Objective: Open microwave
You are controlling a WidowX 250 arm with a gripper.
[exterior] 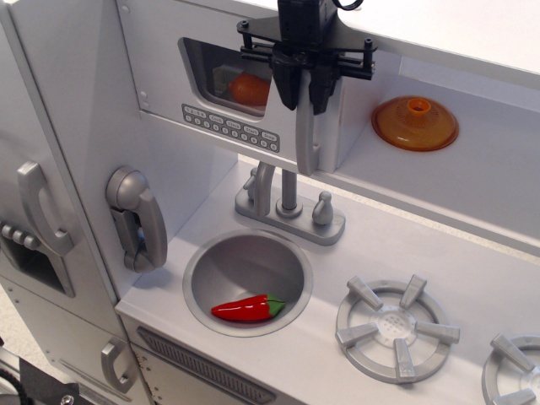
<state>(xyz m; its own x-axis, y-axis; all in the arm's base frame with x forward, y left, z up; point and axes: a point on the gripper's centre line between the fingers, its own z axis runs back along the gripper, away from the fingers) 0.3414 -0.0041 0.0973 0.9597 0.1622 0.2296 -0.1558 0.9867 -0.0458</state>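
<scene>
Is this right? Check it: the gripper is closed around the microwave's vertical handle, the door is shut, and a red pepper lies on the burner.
One detail is wrong. The red pepper lies in the sink, not on the burner. As you say, the gripper is closed around the handle of the microwave, whose door looks shut. The observation.image view shows this.
</scene>
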